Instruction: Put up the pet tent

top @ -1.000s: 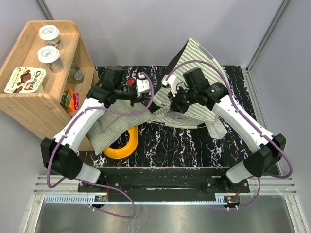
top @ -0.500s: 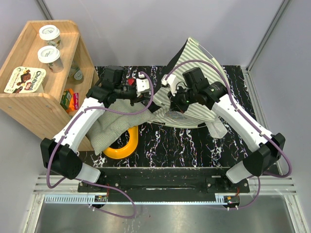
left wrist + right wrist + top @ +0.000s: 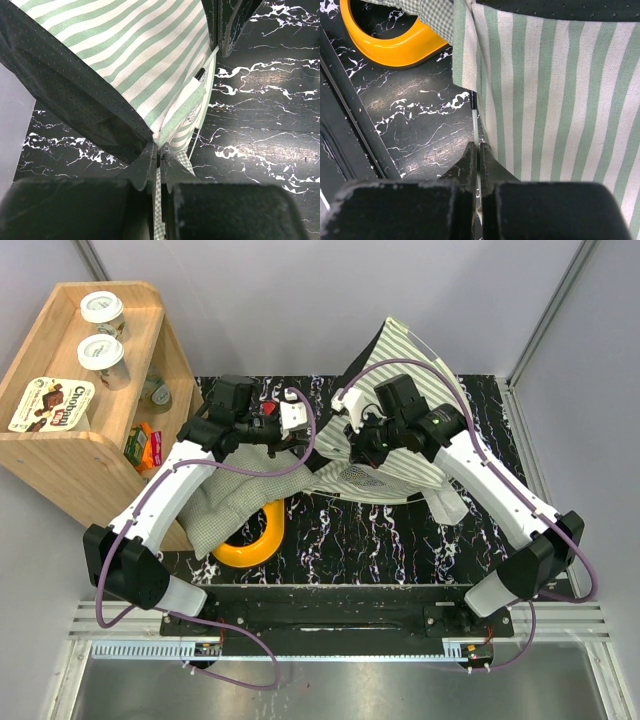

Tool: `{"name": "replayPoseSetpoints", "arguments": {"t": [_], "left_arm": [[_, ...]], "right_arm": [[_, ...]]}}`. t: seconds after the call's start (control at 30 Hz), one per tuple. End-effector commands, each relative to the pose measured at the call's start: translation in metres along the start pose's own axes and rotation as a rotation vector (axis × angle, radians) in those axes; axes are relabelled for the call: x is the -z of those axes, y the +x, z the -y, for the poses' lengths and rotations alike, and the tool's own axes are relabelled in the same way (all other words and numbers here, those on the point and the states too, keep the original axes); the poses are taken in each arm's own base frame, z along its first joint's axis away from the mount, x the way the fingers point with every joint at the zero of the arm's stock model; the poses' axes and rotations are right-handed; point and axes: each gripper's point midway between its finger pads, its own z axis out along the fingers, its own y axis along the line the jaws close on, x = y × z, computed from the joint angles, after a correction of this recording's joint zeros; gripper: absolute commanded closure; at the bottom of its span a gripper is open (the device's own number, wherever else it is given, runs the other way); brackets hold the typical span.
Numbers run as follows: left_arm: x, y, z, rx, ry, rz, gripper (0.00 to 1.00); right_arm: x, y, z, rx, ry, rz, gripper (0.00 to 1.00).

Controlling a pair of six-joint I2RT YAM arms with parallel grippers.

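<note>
**Item 1 – pet tent** [image 3: 400,455]. Green-and-white striped fabric, partly raised. It stands on the centre-right of the black marbled table [image 3: 330,530], with its peak tilted toward the back wall. The round mesh window faces the near edge. It is held between both arms.

**Item 2 – left gripper** [image 3: 157,152]. The jaws are pressed together on a corner seam of the striped cloth, and a narrow checked strip runs down between the fingers. Position matches the frame one second ago.

**Item 3 – right gripper** [image 3: 476,147]. The jaws are closed tight on a thin pale pole at the edge of the striped panel. Compared with one second ago, the wrist sits slightly further back and to the left. The purple cable [image 3: 440,365] arcs a little higher over the tent.

**Item 4 – checked cushion** [image 3: 215,500]. It lies crumpled under the left arm and overlaps the yellow ring [image 3: 255,540]. Unchanged.

**Item 5 – wooden shelf** [image 3: 70,455]. It stands at the left of the table with two lidded cups [image 3: 101,308] and a carton on top. Unchanged.
</note>
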Motion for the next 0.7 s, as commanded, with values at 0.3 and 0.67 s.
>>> {"name": "replayPoseSetpoints", "arguments": {"t": [0.3, 0.67], "left_arm": [[0.015, -0.009, -0.008, -0.069, -0.051, -0.021, 1.00], [0.006, -0.020, 0.004, -0.078, -0.011, -0.006, 1.00]], "right_arm": [[0.009, 0.023, 0.023, -0.067, 0.082, -0.130, 1.00], [0.008, 0.010, 0.019, -0.054, 0.042, -0.092, 1.00]]}}
